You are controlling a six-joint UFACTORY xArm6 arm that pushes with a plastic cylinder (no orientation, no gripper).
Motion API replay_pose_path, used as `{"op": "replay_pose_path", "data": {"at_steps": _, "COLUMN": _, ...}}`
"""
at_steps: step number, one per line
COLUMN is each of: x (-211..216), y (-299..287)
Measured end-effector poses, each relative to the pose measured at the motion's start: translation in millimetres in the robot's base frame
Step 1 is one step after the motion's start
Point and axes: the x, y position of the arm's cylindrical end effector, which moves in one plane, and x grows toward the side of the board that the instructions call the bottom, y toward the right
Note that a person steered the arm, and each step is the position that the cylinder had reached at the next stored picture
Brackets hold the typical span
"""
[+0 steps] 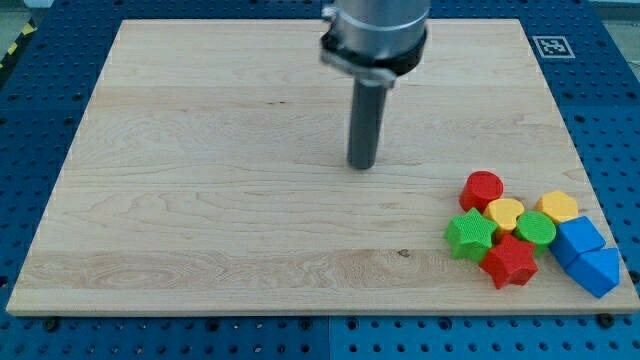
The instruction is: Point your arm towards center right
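Nearest the camera, at the board's (pixel 200 250) near right corner, lies a tight cluster of blocks. Red star (pixel 510 262) sits nearest, with the blue wedge (pixel 598 270) to its right at the board's right edge. Just behind, the green star (pixel 470 234) is on the cluster's left, the green cylinder (pixel 536 229) touches the red star's far side, and the blue cube (pixel 578 238) touches the wedge. Farther back: yellow heart (pixel 504 212), yellow hexagon (pixel 557 207), then the red cylinder (pixel 484 188) farthest. Rod upright, my tip (pixel 362 166) on bare wood near board centre, well apart from the cluster, left of and beyond it. Tip grips nothing and touches no block. Centre-right area of the board lies right of the tip, just beyond the red cylinder.
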Motion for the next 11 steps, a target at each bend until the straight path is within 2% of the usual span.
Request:
{"op": "replay_pose_path", "data": {"at_steps": 1, "x": 68, "y": -9}}
{"op": "replay_pose_path", "data": {"at_steps": 2, "x": 130, "y": 15}}
{"op": "replay_pose_path", "data": {"at_steps": 7, "x": 143, "y": 56}}
{"op": "replay_pose_path", "data": {"at_steps": 8, "x": 128, "y": 53}}
{"op": "replay_pose_path", "data": {"at_steps": 10, "x": 4, "y": 13}}
{"op": "replay_pose_path", "data": {"at_steps": 11, "x": -40, "y": 26}}
